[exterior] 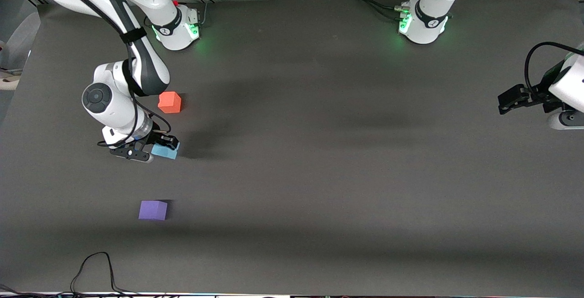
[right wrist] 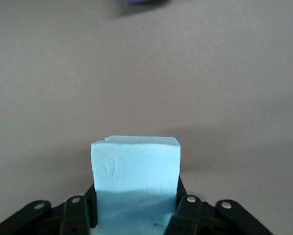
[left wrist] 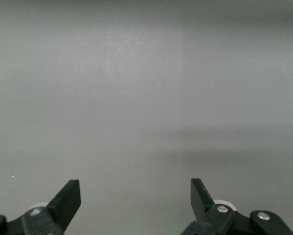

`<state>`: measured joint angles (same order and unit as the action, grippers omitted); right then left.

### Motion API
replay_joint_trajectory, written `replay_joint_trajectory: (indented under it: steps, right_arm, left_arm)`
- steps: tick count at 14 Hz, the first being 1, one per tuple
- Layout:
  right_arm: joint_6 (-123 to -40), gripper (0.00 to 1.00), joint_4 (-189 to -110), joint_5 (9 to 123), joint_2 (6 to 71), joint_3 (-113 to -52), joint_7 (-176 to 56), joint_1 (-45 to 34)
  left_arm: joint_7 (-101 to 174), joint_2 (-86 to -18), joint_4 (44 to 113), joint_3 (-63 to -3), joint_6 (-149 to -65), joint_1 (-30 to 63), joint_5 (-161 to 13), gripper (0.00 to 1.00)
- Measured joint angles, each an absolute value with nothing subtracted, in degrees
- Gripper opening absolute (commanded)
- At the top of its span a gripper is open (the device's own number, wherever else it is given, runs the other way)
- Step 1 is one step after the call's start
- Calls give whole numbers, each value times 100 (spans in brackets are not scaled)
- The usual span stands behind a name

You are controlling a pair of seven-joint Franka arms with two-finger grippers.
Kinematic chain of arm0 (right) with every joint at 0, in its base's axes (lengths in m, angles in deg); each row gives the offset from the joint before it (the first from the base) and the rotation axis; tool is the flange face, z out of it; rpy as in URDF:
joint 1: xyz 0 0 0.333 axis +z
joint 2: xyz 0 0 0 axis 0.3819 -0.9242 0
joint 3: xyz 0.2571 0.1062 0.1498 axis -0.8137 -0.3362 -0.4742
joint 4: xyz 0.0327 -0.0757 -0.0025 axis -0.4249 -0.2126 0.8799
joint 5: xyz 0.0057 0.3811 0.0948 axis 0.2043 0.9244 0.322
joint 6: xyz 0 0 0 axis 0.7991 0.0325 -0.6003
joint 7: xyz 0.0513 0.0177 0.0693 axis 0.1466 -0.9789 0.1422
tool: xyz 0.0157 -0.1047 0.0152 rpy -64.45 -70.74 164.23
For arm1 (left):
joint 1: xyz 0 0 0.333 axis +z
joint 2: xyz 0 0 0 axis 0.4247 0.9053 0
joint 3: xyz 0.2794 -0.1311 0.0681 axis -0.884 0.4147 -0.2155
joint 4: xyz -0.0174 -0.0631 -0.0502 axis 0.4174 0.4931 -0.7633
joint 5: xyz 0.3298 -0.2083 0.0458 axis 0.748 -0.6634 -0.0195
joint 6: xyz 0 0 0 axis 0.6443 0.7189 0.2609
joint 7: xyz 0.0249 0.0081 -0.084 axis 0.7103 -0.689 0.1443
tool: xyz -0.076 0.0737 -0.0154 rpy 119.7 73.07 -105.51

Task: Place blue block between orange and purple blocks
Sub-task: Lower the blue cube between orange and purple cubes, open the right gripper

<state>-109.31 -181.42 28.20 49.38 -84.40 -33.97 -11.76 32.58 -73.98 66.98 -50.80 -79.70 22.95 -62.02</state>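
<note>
Gripping the blue block (exterior: 165, 151) between its two fingers, the right pincer (exterior: 155, 148) is closed on the cube's sides, over the surface (exterior: 319, 152) toward the right arm's end. In the right wrist view the blue block (right wrist: 135, 181) fills the space between the black fingers (right wrist: 187, 208), with its pale top edge and front face clear of them; whether its underside rests on the surface cannot be told. The orange block (exterior: 169, 102) sits on the surface farther from the front camera than the held cube, apart from it and close beside the right arm's white elbow joint (exterior: 106, 101). The purple block (exterior: 153, 210) sits nearer to the front camera, well apart from the held cube, and a sliver of the purple block (right wrist: 144, 2) shows at the edge of the right wrist view. The blue block thus lies roughly in line between the other two, closer to the orange one. Nothing stands on the surface between the three cubes. The left pincer (exterior: 513, 99) waits at the left arm's end of the surface, well apart from all three cubes, its fingers (left wrist: 68, 198) spread wide and holding nothing. A loose black cable (exterior: 93, 270) loops onto the surface edge nearest the front camera, clear of the purple block.
</note>
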Motion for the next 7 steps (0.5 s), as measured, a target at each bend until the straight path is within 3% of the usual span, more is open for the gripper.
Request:
replay_joint_trajectory:
  steps: [4, 7]
  right_arm:
    - [-11492, 15, -18352, 2839, 4559, -8072, -3943, -1167]
    - [-11876, 23, -18415, 2842, 4296, -8052, -3987, -1149]
  left_arm:
    - [3170, -7489, 6768, -5111, -7889, 2295, -6224, 100]
    - [3161, -7692, 6968, -5111, -7889, 2295, -6229, 100]
